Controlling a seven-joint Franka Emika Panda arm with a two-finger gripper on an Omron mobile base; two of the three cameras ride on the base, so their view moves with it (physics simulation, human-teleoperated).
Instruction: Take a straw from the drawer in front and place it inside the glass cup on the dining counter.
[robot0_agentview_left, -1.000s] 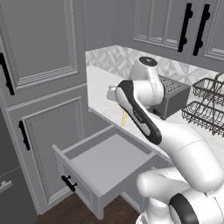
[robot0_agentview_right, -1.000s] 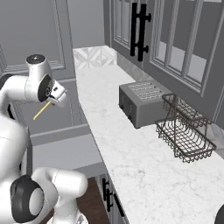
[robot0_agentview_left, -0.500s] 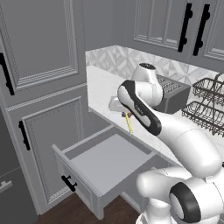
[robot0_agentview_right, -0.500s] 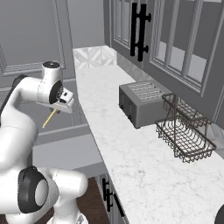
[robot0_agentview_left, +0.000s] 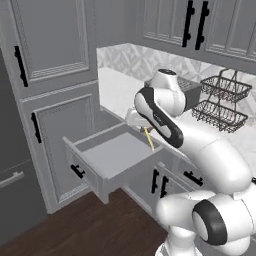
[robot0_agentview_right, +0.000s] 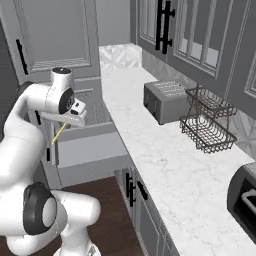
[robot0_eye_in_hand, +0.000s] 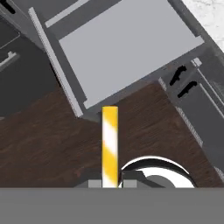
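My gripper (robot0_agentview_left: 142, 125) is shut on the straw (robot0_agentview_left: 149, 139), a thin yellow-tan stick that hangs down from the jaws over the floor beside the open grey drawer (robot0_agentview_left: 112, 157). From the right base view, the gripper (robot0_agentview_right: 65, 122) holds the straw (robot0_agentview_right: 59, 134) slanting down in front of the drawer (robot0_agentview_right: 92, 150). Looking along the hand, the striped yellow straw (robot0_eye_in_hand: 109, 140) rises from between the fingertips (robot0_eye_in_hand: 94, 183), and its tip points at the drawer's front edge (robot0_eye_in_hand: 65, 83). The drawer's tray looks bare. The glass cup and the dining counter are out of view.
A white counter (robot0_agentview_right: 150, 150) carries a grey toaster (robot0_agentview_right: 167, 100), a black two-tier wire rack (robot0_agentview_right: 207, 122) and a dark appliance (robot0_agentview_right: 245, 192). Tall grey cabinet doors (robot0_agentview_left: 50, 50) stand left of the drawer. Dark wood floor (robot0_eye_in_hand: 43, 144) lies below it.
Both base views have shifted, so the camera has moved; more of the counter's right end shows. The arm has swung slightly, the straw still gripped above the floor beside the drawer.
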